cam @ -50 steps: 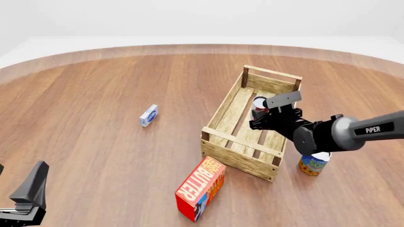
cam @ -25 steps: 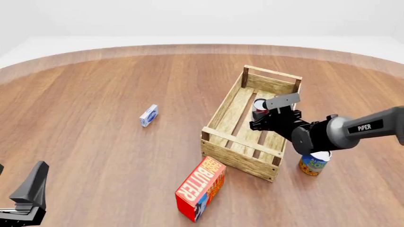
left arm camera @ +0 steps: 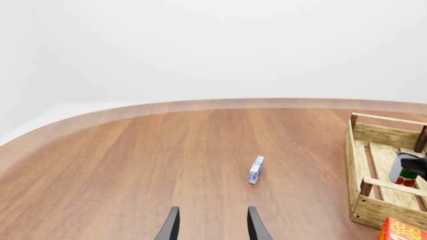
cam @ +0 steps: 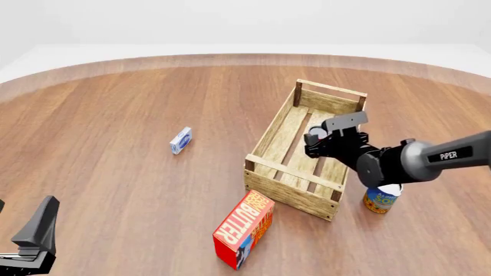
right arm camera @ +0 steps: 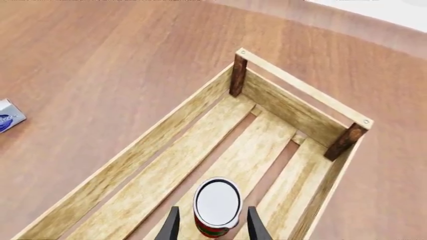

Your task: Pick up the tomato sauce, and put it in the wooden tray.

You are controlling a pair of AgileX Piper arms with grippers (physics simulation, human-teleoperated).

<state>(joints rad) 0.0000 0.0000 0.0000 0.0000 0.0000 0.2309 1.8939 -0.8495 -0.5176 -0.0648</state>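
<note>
Wooden slats are forming the floor of the tray (right arm camera: 167, 165), and the can of tomato sauce (right arm camera: 216, 206) is standing upright on them, silver top up, between the fingers (right arm camera: 172, 225) of the right gripper (cam: 321, 142). The fingers are sitting on either side of the can, but I cannot tell whether they are pressing it or have let go. In the front view the right arm (cam: 429, 158) is reaching over the tray's right wall. The left gripper (left arm camera: 212, 226) is hanging spread and empty near the desk's (cam: 115, 190) near-left corner. A small blue box (cam: 180, 140) is lying left of the tray, well apart. A red butter box (cam: 244, 229) is lying by the tray's near end, and a blue and yellow can (cam: 380, 199) is standing just beside its near-right corner.
</note>
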